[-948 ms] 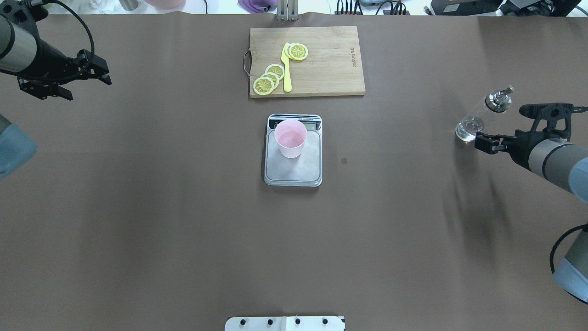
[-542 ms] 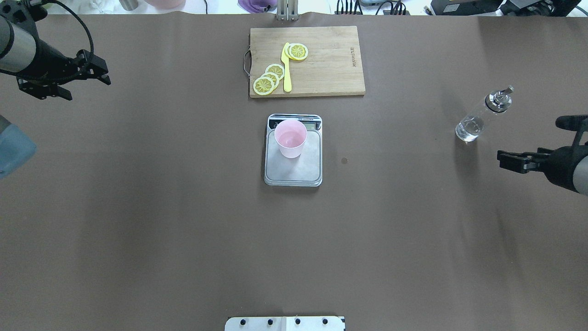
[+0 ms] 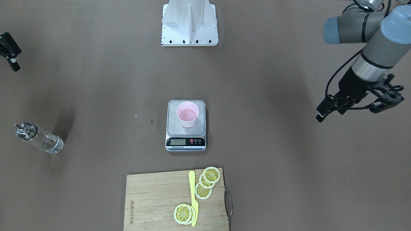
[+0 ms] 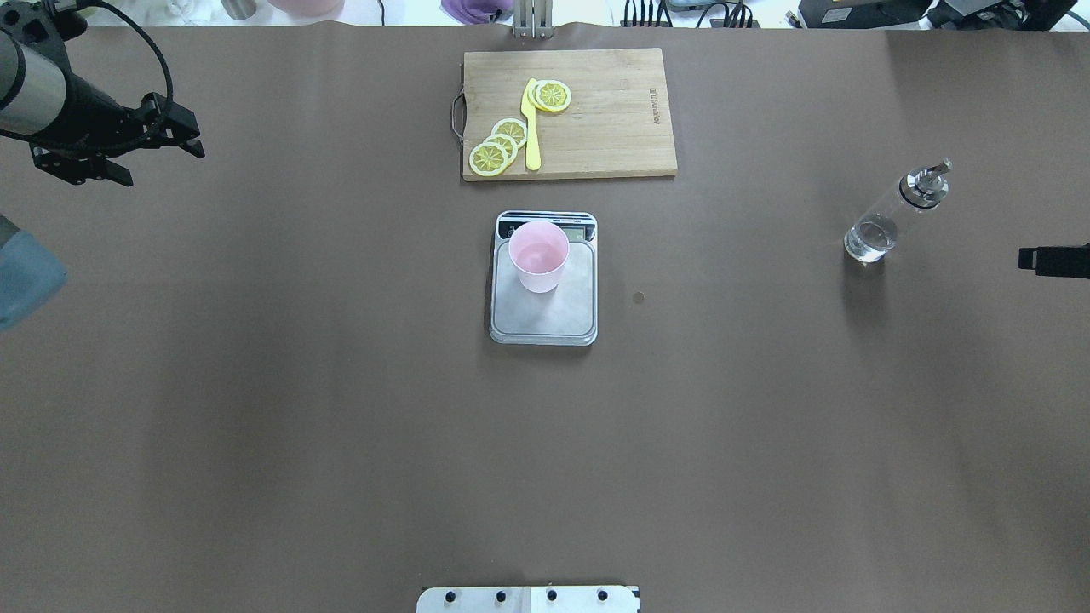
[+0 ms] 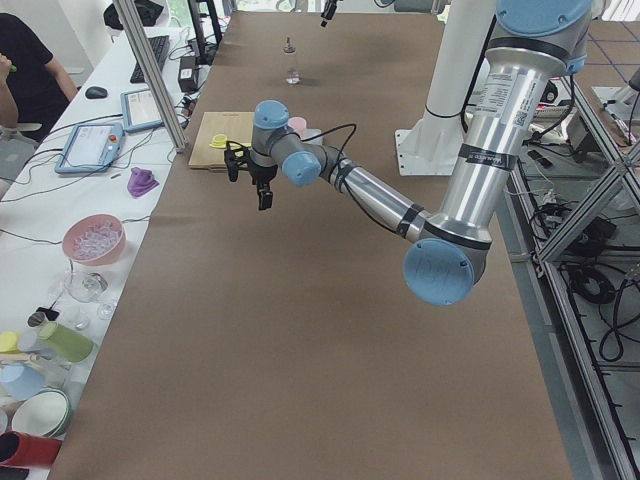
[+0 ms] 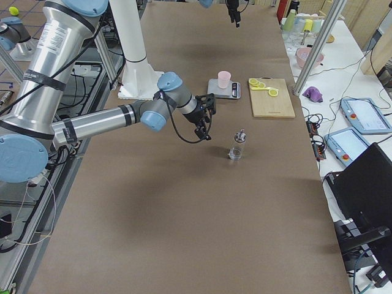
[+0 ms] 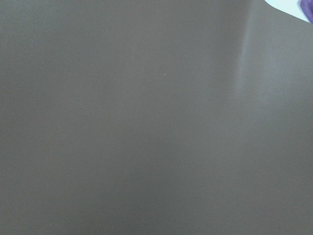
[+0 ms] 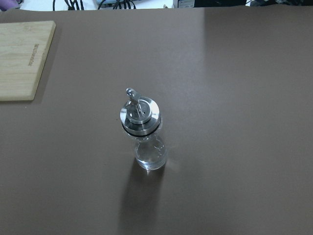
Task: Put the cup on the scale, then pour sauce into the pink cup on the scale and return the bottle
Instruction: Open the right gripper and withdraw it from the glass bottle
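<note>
The pink cup (image 4: 538,255) stands upright on the steel platform of the scale (image 4: 553,317) at the middle of the brown table (image 4: 341,400), set toward the far end of the platform. Whether it holds any liquid cannot be told.

The glass bottle (image 4: 887,214) stands upright and alone on the table's right side, well apart from the scale, with its metal spout on top. A little clear sauce (image 8: 149,157) lies in its base. The right wrist camera looks down on it from close by.

The right gripper (image 4: 1052,260) hangs at the right edge of the table, near the bottle but not touching it. Only a dark tip of it shows in the overhead view, and whether its jaws are parted cannot be told. It grips nothing.

The left gripper (image 4: 166,167) hovers above the far left part of the table, jaws spread wide and empty; its wrist camera sees only bare tabletop.

Beyond the scale, on the far side, lies a wooden cutting board (image 4: 605,111) carrying lemon slices (image 4: 498,146) and a yellow knife (image 4: 531,128) — two slices to the knife's right, the others overlapping to its left. A person (image 5: 22,62) in a dark top sits at a side bench past the table's far edge.
</note>
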### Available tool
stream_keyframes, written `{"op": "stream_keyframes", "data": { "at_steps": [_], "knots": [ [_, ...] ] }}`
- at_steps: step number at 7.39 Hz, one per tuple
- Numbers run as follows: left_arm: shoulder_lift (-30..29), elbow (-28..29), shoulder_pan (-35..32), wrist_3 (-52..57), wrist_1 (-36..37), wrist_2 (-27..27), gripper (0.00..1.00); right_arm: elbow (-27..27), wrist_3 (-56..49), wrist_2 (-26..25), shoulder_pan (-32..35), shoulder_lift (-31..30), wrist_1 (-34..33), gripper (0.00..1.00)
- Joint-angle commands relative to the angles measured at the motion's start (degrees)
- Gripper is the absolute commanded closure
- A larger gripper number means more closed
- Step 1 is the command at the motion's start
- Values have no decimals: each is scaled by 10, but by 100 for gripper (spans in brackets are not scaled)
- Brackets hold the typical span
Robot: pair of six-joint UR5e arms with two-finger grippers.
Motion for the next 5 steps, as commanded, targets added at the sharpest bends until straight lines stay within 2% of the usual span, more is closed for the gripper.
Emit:
{"op": "stream_keyframes", "data": {
  "at_steps": [1,2,4,5],
  "knots": [
    [-4,9,1,4,-1,0,1,-11,-140,109,102,64,-134,0],
    [-6,15,0,6,-5,-1,1,-33,-179,115,120,112,-204,0],
    [-7,22,-14,12,-5,0,1,-110,-265,192,170,216,-328,0],
    [-9,30,-51,88,2,-6,1,-144,-320,199,188,243,-364,0]
  ]
}}
